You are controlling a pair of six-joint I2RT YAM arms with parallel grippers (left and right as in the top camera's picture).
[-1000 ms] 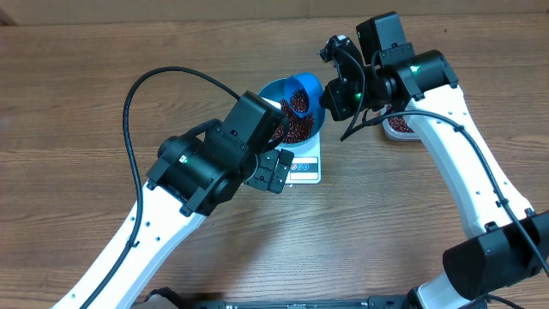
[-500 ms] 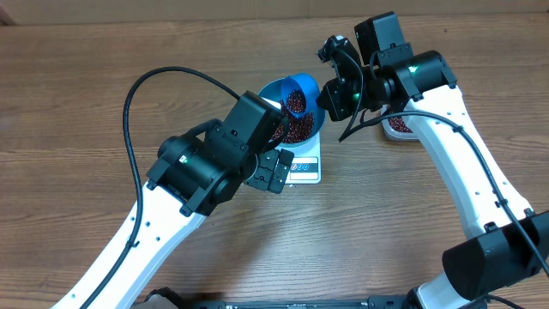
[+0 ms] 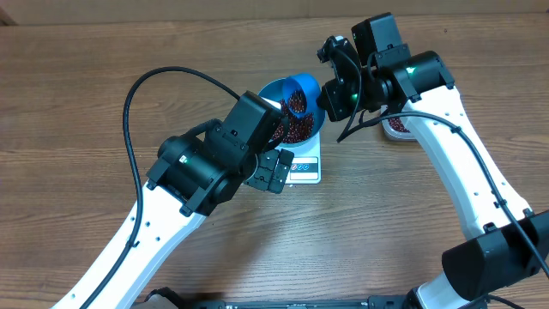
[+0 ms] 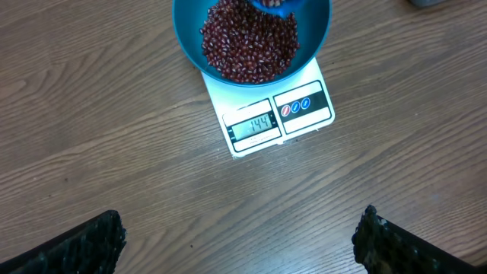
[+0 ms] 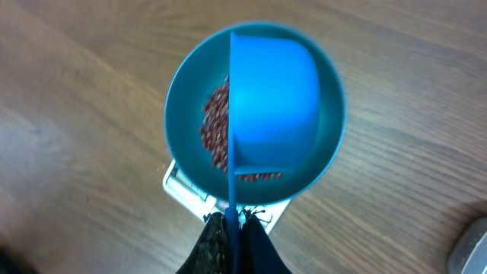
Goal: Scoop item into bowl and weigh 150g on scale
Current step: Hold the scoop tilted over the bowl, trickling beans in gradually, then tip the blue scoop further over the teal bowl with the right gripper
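The teal-blue bowl (image 3: 273, 93) stands on the white scale (image 3: 307, 166) and holds a heap of red-brown beans (image 4: 247, 42). The scale's display (image 4: 253, 125) reads 144. My right gripper (image 5: 234, 221) is shut on the handle of a bright-blue scoop (image 5: 274, 106). The scoop is tipped on its side over the bowl (image 5: 179, 114), with beans (image 5: 217, 129) showing beside it. My left gripper (image 4: 240, 228) hovers open over bare table, on the near side of the scale (image 4: 304, 106), with nothing between its fingers.
A clear plastic tub (image 3: 400, 125) with more beans sits to the right of the scale, behind my right arm; its corner (image 5: 473, 255) shows in the right wrist view. Wooden tabletop lies all round.
The right gripper and the scoop have shifted very slightly over the bowl. The left arm has not moved.
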